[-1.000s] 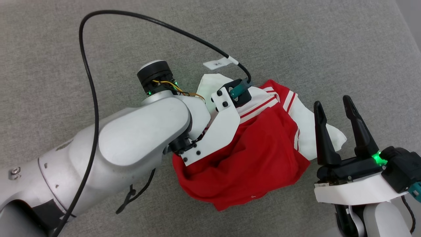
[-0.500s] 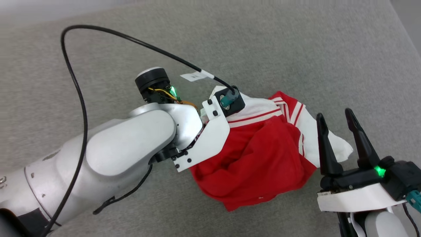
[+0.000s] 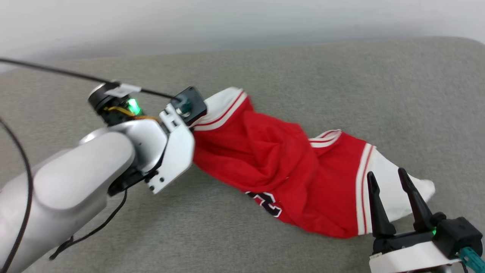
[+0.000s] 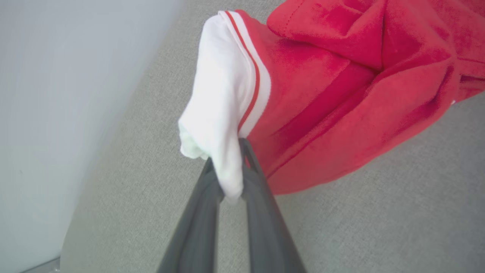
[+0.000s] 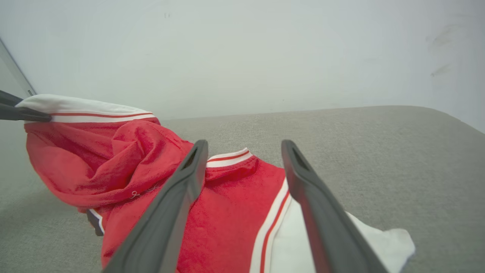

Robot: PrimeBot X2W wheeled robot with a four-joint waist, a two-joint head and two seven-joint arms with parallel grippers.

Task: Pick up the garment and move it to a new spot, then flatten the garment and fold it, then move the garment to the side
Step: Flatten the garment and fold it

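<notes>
My left gripper (image 4: 227, 159) is clamped on the white sleeve (image 4: 218, 113) of the red shirt (image 3: 284, 163), the cloth pinched between both dark fingers. That end of the shirt is lifted off the grey cushion (image 3: 341, 76). The rest stretches in a twisted band toward my right side, where the other white sleeve (image 3: 390, 197) lies flat on the cushion. Part of the black lettering (image 3: 267, 203) shows along the lower edge. My right gripper (image 3: 385, 173) hovers just over that far sleeve, its jaws spread wide and holding nothing.
</notes>
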